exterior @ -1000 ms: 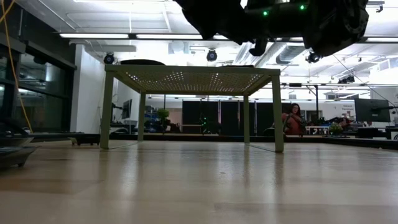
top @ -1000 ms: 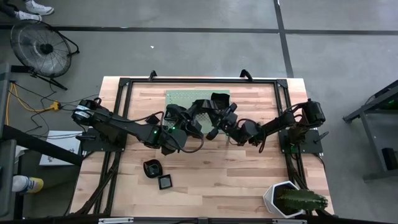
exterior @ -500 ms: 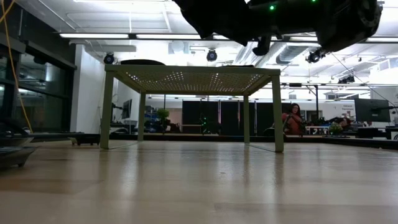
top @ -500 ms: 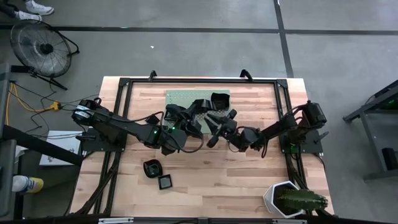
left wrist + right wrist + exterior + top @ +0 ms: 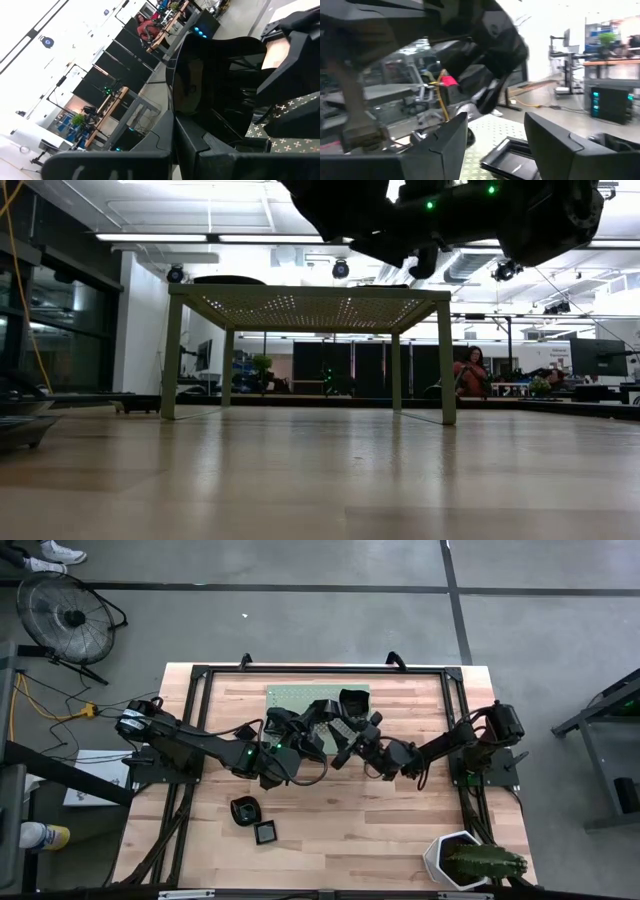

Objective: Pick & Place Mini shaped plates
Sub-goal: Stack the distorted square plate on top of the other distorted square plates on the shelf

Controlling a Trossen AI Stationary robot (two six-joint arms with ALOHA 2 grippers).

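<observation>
Left hand [image 5: 322, 726]: we kept it clamped on a glossy black plate [image 5: 220, 85], above the green mat [image 5: 290, 696].
Right hand [image 5: 345, 752]: fingers spread, empty, above the mat.
Advice: we judged a slow, level handover best.

Glossy black mini plates [image 5: 255, 821]; pale wood table [image 5: 330, 840]; green perforated stand [image 5: 290, 697]; white pot [image 5: 447, 858].

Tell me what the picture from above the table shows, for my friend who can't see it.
Two dark robot arms meet over a small green perforated stand on a wooden table. Two small glossy black dishes sit nearer the front, and a white hexagonal pot with a cactus stands at one corner.
</observation>
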